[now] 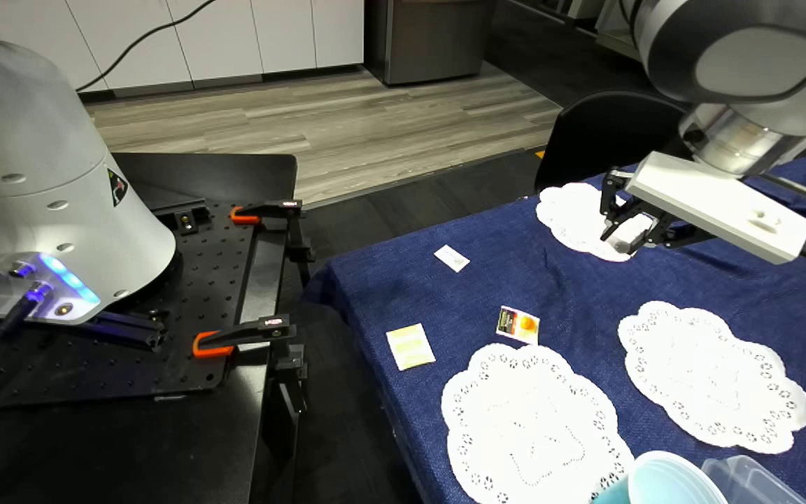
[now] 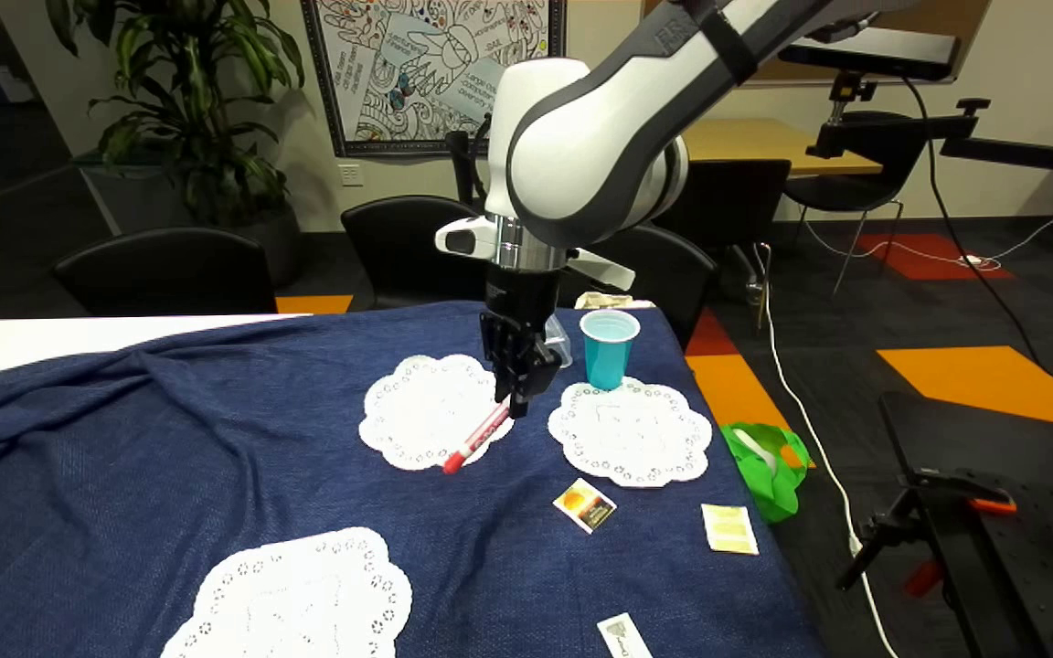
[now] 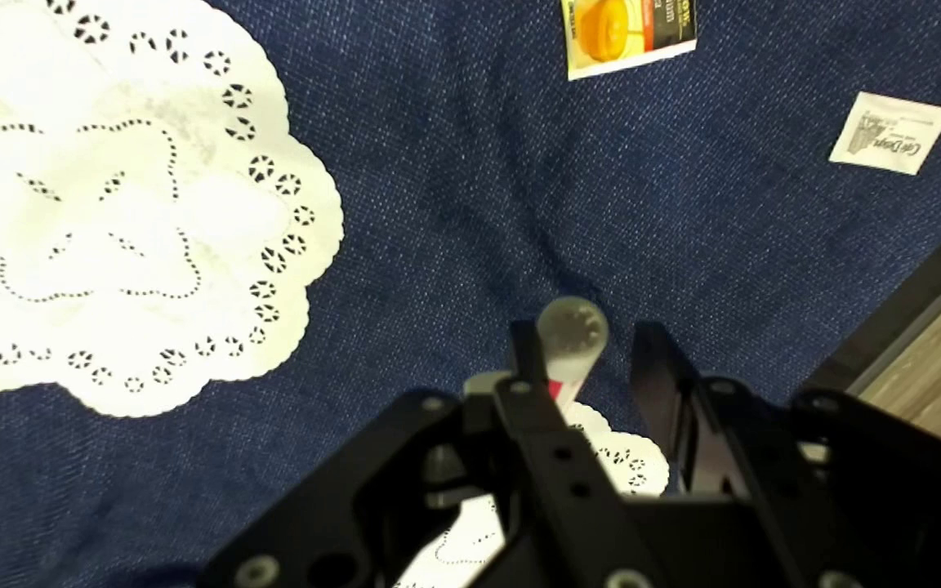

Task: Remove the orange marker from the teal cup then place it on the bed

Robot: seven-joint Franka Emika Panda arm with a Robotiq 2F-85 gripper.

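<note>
The orange marker has a reddish cap and a white body with red print. It slants down from the fingertips, cap lowest, away from the cup. In the wrist view its grey end is between the fingers, beside one finger, with a gap to the opposite finger. My gripper is part open; it also shows in an exterior view. I cannot tell whether the cap touches the cloth. The teal cup stands upright at a doily's edge; it also shows in an exterior view. The bed is covered in navy cloth.
White doilies lie on the cloth, one of them near the marker. A yellow-and-black card, a yellow packet and a white packet lie nearby. A clear container stands beside the cup.
</note>
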